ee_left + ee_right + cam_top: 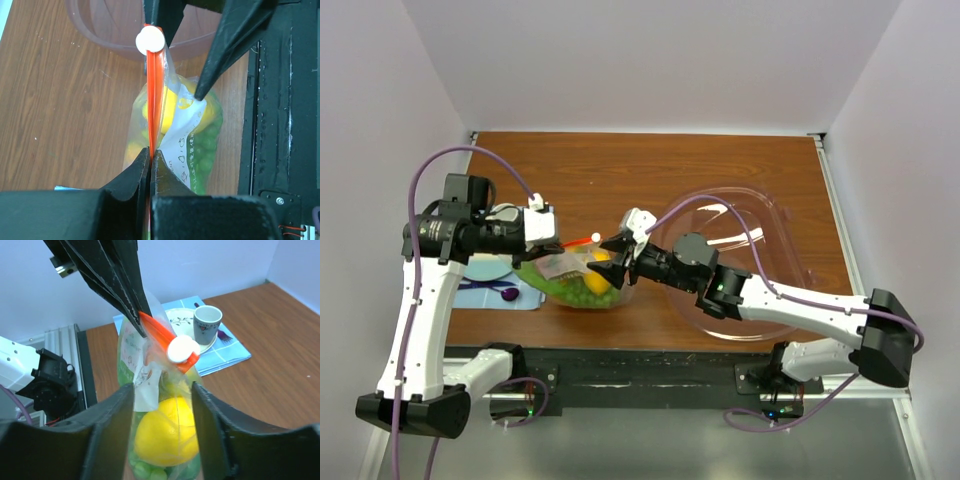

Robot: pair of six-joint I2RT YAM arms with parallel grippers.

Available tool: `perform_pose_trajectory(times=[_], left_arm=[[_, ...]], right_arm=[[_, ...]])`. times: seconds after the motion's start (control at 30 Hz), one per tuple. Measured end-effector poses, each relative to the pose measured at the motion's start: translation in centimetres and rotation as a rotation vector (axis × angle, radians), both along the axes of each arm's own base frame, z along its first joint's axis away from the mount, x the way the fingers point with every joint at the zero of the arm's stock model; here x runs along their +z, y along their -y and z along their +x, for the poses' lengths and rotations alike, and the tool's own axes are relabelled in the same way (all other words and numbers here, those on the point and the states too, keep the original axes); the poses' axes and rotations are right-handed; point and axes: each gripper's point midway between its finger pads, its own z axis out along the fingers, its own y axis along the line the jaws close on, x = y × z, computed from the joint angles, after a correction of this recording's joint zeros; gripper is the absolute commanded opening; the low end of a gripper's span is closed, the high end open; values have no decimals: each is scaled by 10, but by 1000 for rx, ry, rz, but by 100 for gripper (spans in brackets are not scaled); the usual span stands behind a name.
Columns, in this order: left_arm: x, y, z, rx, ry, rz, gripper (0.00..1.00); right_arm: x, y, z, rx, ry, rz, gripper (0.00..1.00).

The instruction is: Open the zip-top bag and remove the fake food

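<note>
The zip-top bag (582,282) hangs upright just above the table, clear plastic with a printed label. Its orange zip strip (154,100) ends in a white slider (150,40). My left gripper (151,151) is shut on that strip at the near end. My right gripper (162,387) stands open, one finger on each side of the bag below the slider (182,350). Fake food shows inside: a yellow lemon (165,432) between the right fingers and green pieces (145,470) under it. In the top view the left gripper (563,243) and right gripper (613,262) meet over the bag.
A large clear pink-tinted tub (770,260) lies on the table at the right, under the right arm. At the left a blue cloth (225,352) carries a plate (177,317), a small cup (207,322) and a purple spoon (495,290).
</note>
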Motion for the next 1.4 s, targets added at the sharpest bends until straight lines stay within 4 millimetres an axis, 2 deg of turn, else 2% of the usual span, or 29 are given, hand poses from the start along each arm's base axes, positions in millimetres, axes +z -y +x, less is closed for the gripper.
perform_pose_trajectory(times=[0.1, 0.13, 0.23, 0.43, 0.57, 0.7, 0.97, 1.0, 1.07, 1.1, 1.17, 1.2, 1.33, 1.4], left_arm=[[0, 2, -2, -6, -5, -3, 1], [0, 2, -3, -9, -6, -3, 1], [-2, 5, -6, -20, -12, -3, 0], [-6, 7, -13, -40, -15, 4, 0], [-6, 7, -14, -42, -8, 9, 0], [-5, 8, -16, -44, -11, 7, 0], [-6, 7, -15, -39, -11, 15, 0], [-6, 7, -16, -38, -10, 16, 0], [-6, 7, -16, -37, -9, 16, 0], [-6, 7, -16, -37, -10, 16, 0], [-6, 7, -16, -33, -12, 18, 0], [-6, 7, -16, -33, -12, 18, 1], [-8, 6, -15, -31, -16, 19, 34], [-9, 8, -15, -30, -27, 8, 38]], right_arm=[[-3, 0, 3, 5, -9, -4, 55], [-2, 0, 4, 4, -9, -4, 59], [1, 1, 7, -3, 2, -3, 65], [5, 7, 14, -40, 40, -24, 72], [14, 18, 18, -64, 64, -26, 71], [23, 23, 18, -61, 77, -6, 63], [4, 6, 9, 34, 30, -33, 52], [2, 4, 8, 45, 22, -33, 44], [1, 1, 4, 72, 11, -32, 36], [1, -1, 2, 86, 7, -31, 27], [3, -4, 0, 105, 4, -29, 17], [3, -7, -1, 119, 0, -29, 9], [6, -10, -4, 149, -3, -31, 4], [5, -11, -7, 165, -6, -34, 4]])
